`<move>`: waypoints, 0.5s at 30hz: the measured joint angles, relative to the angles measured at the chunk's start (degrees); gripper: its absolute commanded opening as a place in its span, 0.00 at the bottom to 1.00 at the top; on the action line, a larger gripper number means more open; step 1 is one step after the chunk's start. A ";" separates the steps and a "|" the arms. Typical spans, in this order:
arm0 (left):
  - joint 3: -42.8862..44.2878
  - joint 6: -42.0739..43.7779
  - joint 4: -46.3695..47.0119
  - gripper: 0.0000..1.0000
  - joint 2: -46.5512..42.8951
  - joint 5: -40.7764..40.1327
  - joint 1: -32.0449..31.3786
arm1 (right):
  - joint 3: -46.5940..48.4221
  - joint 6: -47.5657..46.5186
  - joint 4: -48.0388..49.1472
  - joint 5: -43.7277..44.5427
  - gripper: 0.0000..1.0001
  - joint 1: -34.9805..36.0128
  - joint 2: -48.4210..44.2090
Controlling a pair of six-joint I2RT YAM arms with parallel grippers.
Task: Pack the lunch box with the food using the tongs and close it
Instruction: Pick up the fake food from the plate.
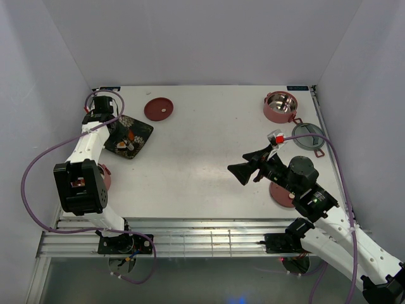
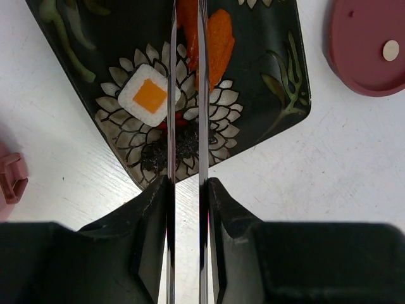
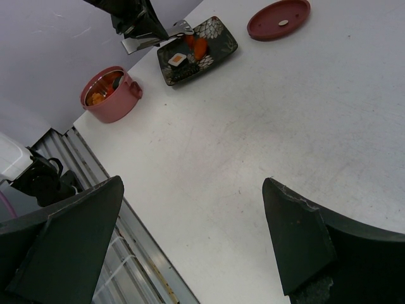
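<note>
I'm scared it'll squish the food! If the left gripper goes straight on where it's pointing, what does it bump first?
Probably the orange-red food on the dark floral plate. The tongs held in the left gripper lead the way and point at it, though their height above it is unclear.

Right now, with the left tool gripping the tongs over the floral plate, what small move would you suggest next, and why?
Probably squeeze slightly further before lifting. The left tool holds the thin silver metal tongs over the dark square floral plate, and an orange-red food piece shows between their arms; the tips run out of view, so the pinch is unconfirmed.
</note>
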 measured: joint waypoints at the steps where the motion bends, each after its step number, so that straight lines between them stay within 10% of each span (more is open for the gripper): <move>1: 0.02 0.07 0.00 0.11 0.00 0.00 0.00 | 0.00 0.00 -0.02 0.00 0.96 0.00 0.00; 15: 2.67 2.12 -4.37 0.00 -4.35 -2.91 0.02 | 0.00 0.02 -0.04 -0.11 0.96 0.00 0.46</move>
